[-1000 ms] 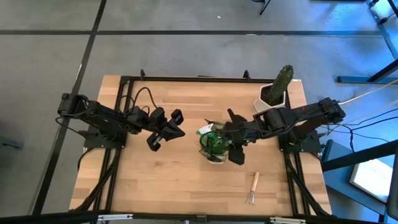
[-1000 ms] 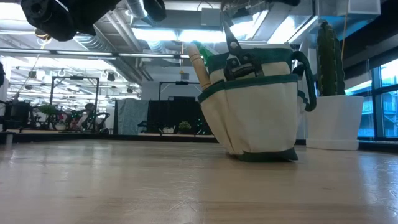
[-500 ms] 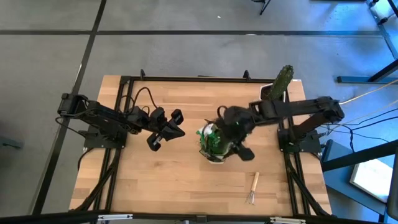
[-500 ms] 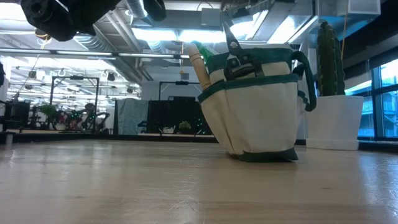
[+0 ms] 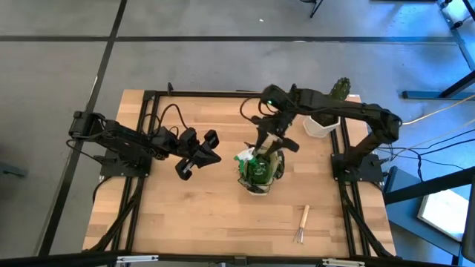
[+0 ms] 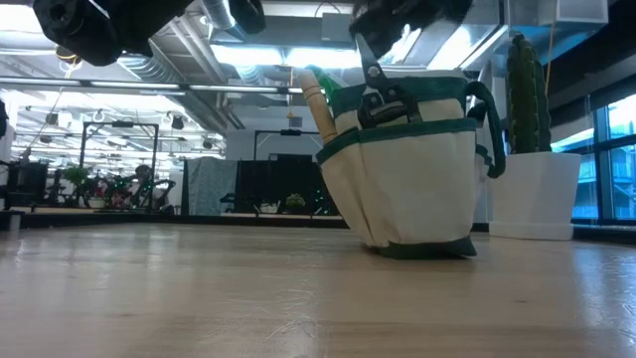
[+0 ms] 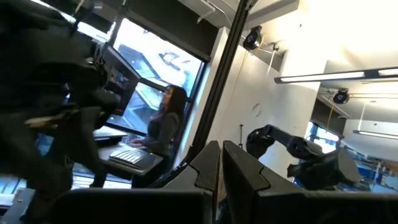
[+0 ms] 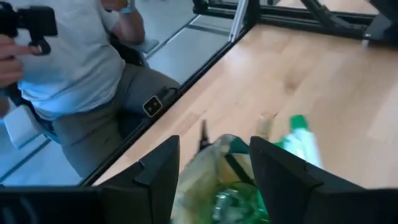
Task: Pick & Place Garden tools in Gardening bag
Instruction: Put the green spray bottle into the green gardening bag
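The gardening bag (image 5: 260, 170), green and beige, stands upright on its base in the middle of the table. A wooden handle (image 6: 316, 104), black pruners (image 6: 376, 85) and a green spray bottle (image 8: 298, 140) stick out of it. A wooden-handled hand fork (image 5: 303, 222) lies flat near the table's front edge. My right gripper (image 5: 272, 142) hangs open above the bag's far side, slanting down, with the bag (image 8: 214, 180) showing between its fingers. My left gripper (image 5: 202, 156) waits shut, raised, left of the bag.
A cactus in a white pot (image 5: 326, 119) stands at the table's far right corner, close behind my right arm. A seated person (image 8: 74, 74) is beyond the table's edge. Bare wood lies left of and in front of the bag.
My right gripper has swung from the bag's right side toward the table's far edge and rolled about its own line. It now points down at the bag from the far side and is still open. The bag and the hand fork have stayed put.
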`<state>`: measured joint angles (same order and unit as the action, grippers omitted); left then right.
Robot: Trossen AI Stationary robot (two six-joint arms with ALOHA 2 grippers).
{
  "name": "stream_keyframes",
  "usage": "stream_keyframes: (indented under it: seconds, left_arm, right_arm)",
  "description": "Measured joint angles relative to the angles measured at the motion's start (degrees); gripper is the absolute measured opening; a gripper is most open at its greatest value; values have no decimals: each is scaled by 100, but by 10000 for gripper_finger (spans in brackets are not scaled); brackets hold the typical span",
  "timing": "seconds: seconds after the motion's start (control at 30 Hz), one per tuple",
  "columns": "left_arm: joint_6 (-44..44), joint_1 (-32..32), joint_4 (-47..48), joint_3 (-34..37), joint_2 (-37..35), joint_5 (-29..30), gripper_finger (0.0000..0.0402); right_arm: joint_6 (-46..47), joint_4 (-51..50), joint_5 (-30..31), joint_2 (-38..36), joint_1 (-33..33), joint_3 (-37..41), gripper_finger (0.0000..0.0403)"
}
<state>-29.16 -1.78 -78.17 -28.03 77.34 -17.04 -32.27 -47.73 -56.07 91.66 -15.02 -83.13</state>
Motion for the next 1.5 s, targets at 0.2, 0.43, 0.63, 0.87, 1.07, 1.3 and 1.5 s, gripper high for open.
stream_keyframes:
  seconds: [0.2,0.43,0.63,0.87,1.07,1.3,1.5]
  left_arm:
    - [94,0,66,0,0,90,15]
    - [138,0,238,0,1,96,15]
    - [142,0,412,0,2,201,15]
    - [142,-80,502,0,1,217,15]
    - [141,-92,513,0,2,221,15]
    - [139,-92,513,0,2,257,15]
    - [140,-92,512,0,2,263,15]
  right_arm:
    - [-359,44,139,431,-384,4,197]
    - [-510,422,685,721,-345,4,197]
    - [-435,827,840,966,-324,4,197]
    - [-494,337,697,1053,-324,4,197]
    - [-519,171,695,1053,-262,4,197]
    - [-455,289,694,1051,-73,2,197]
    - [-400,335,798,1051,138,2,197]
